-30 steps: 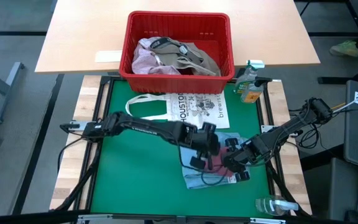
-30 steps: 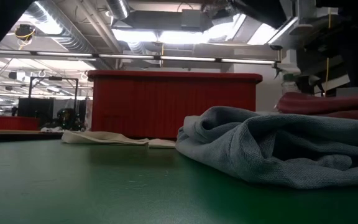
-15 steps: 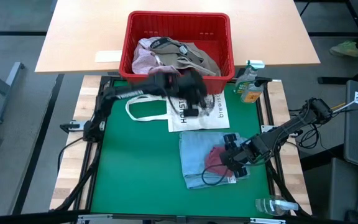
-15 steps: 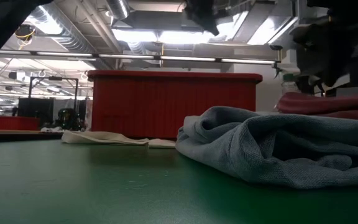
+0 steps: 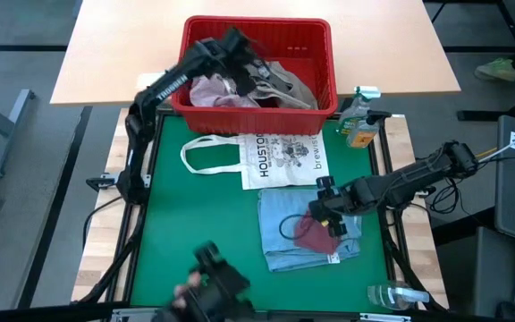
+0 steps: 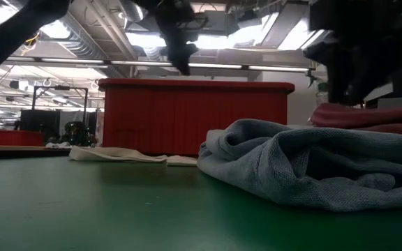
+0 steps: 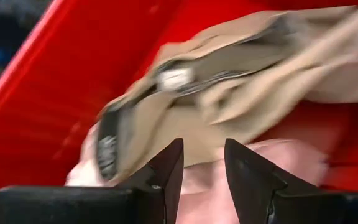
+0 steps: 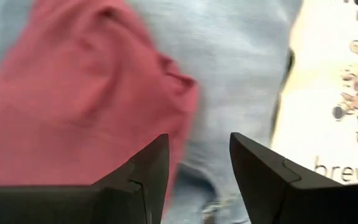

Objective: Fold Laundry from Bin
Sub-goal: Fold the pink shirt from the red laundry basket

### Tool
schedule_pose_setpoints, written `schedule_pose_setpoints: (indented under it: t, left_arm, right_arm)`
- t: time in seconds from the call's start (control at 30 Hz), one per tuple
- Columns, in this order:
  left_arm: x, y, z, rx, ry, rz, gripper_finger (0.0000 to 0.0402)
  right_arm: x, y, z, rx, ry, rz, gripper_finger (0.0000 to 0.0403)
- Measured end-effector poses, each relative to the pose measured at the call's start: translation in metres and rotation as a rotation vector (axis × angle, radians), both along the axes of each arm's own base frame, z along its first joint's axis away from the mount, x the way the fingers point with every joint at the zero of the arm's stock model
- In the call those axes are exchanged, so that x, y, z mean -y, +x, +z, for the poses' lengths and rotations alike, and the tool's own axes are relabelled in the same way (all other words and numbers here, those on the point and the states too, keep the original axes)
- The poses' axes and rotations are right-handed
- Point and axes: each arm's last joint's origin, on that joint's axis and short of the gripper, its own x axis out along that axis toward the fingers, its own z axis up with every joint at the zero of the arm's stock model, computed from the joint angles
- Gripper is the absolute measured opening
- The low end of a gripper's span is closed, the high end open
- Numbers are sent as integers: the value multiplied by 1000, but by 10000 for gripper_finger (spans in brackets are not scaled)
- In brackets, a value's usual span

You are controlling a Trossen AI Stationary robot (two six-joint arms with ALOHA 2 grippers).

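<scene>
1. At the near edge of the high view a dark blurred shape (image 5: pixel 208 286) shows; what it is cannot be told. A clear bottle (image 5: pixel 392 296) lies at the near right corner.
2. On the green mat (image 5: pixel 195 233), near right, lies a light blue garment (image 5: pixel 284 234) with a maroon piece (image 5: pixel 311 234) on top; the blue one's long axis runs roughly left to right.
3. The right gripper (image 5: pixel 322 207) hangs just above the far right part of that pile, fingers apart and holding nothing; its wrist view shows both cloths between the fingers (image 8: pixel 145 168).
4. Farther off lies the tote (image 5: pixel 280 159), flat, reading "HOUSTON" along its left side and "brewst…" at its right, the end hard to read. Its handle loops to the left.
5. A green-topped spray bottle (image 5: pixel 358 121) stands at the far right of the mat.
6. The bin (image 5: pixel 257 31) sits on the far table, long axis left to right, holding pale pink (image 5: pixel 208 89) and khaki cloth (image 5: pixel 284 82).
7. The left gripper (image 5: pixel 238 54) is over the bin's left half, fingers apart, empty, just above the khaki cloth. The arm reads "TROSSEN".
</scene>
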Motion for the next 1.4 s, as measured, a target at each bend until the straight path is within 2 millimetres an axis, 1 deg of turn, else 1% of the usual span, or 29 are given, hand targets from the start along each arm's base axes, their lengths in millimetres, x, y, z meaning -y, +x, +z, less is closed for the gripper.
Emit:
schedule_pose_setpoints:
  t: [0.07,0.17,0.37,0.5,0.7,1.0,1.13,1.27,1.4]
  left_arm:
    - [-16,-15,0,0,0,52,112]
    - [-35,-35,0,1,-1,114,112]
    - [-61,-65,-2,22,-16,229,112]
    - [-80,-79,-16,85,-90,386,112]
    - [-97,-95,-35,119,-182,557,112]
    - [-105,-91,-54,120,-232,612,112]
    - [-105,-93,-55,129,-238,687,112]
    - [-100,-98,-58,54,-240,757,112]
    - [-96,-100,-60,10,-261,768,112]
  right_arm:
    - [9,3,0,-2,-8,-11,170]
    - [22,6,0,-6,-20,-30,170]
    - [51,13,1,23,-19,-134,170]
    - [66,17,2,52,-14,-198,170]
    - [80,17,2,52,-15,-257,170]
    - [82,17,2,52,-9,-262,170]
    - [80,17,2,47,32,-249,170]
    - [80,17,2,47,36,-248,170]
    - [80,17,2,47,35,-248,170]
